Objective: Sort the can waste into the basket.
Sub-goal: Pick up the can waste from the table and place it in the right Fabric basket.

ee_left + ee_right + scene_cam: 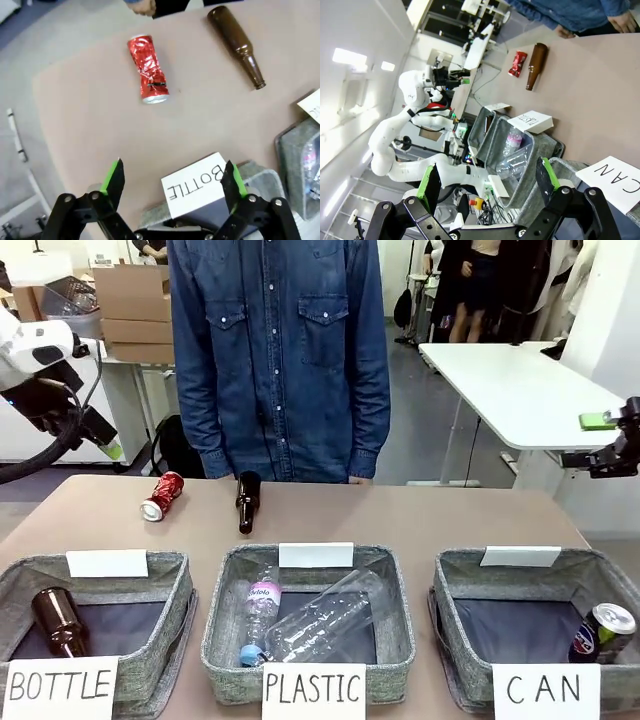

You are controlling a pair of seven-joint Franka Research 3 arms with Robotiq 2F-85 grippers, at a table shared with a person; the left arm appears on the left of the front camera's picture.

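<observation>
Fig., near to far: blue can lay in CAN basket, near-right corner. I held L gripper high at table's left and R gripper off its right, both fingers wide, empty. Red can lay on open tabletop near far edge, brown bottle beside.

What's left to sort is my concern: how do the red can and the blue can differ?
The red can lies on its side on the table, outside every basket; the blue can sits tilted inside the CAN basket. The red can is crumpled; the blue can looks undented. Both have silver tops.
</observation>
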